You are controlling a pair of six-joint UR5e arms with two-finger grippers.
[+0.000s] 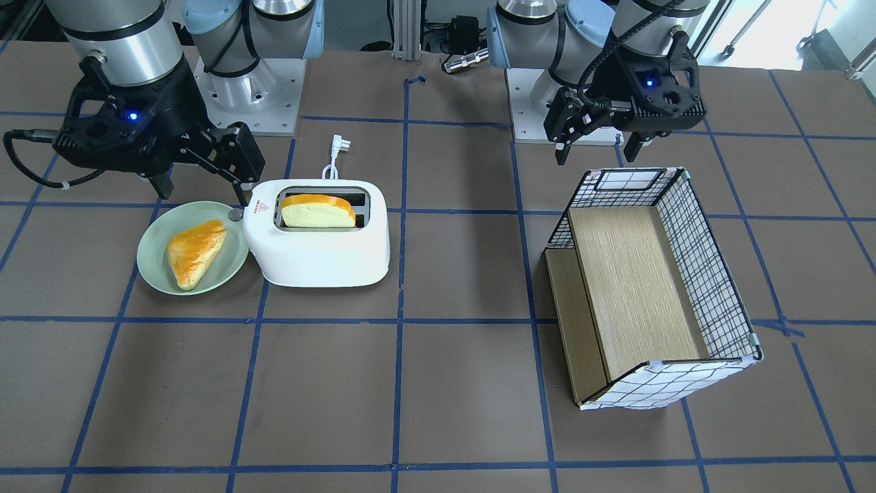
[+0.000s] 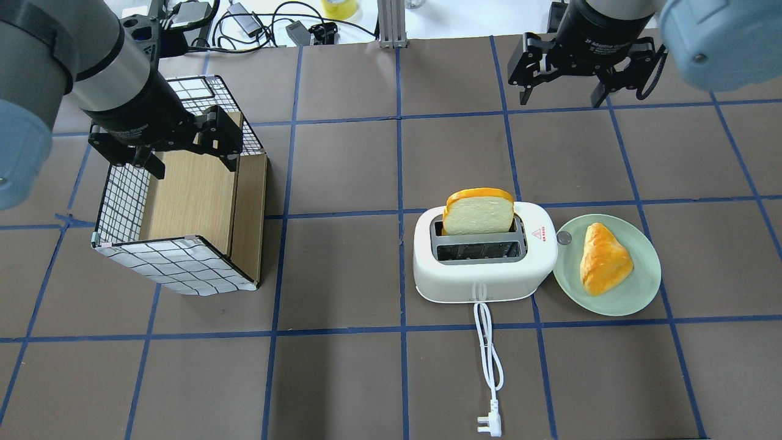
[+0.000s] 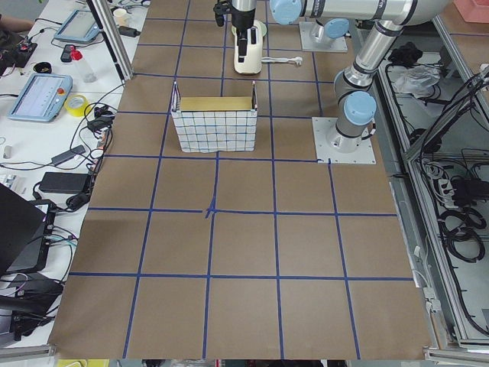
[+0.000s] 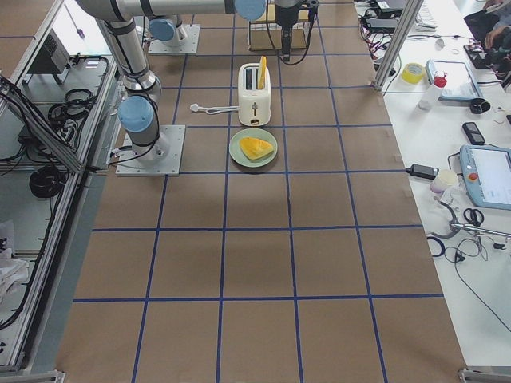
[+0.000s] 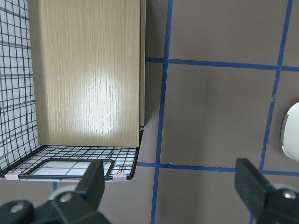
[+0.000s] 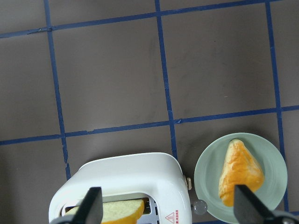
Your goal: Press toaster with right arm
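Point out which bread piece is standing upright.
The toast slice with the orange crust, upright in the toaster. The other, a golden triangular piece, lies flat on the green plate.

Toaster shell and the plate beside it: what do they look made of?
Toaster: looks like glossy white plastic, given its rounded moulded corners and soft highlights. Plate: smooth, pale green, possibly ceramic or melamine; its even, low sheen leaves that open.

A pale green plate (image 1: pixel 154 263) on the brown, blue-taped bench (image 1: pixel 465 383) carries a golden triangular pastry (image 1: pixel 195 252). Well apart from it sits a box (image 1: pixel 708 281) with grid-patterned walls, showing its wooden inside.
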